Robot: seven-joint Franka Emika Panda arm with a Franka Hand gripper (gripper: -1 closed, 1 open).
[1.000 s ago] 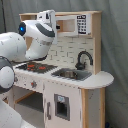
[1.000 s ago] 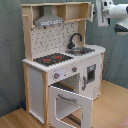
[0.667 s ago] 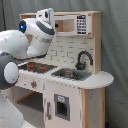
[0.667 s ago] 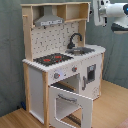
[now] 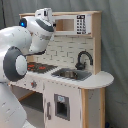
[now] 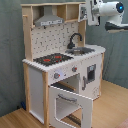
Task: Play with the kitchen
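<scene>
arm high beside toy kitchen top shelf, nothing touched | oven door hangs open, inviting reach | gripper state: cannot tell

Wood floor, toy kitchen standing directly on it.
Light plank surface, seen in second exterior view; kitchen base resting flat, oven door hanging open low over boards in front of kitchen.

No readable text, label, brand or number anywhere on the kitchen or arm.
</scene>
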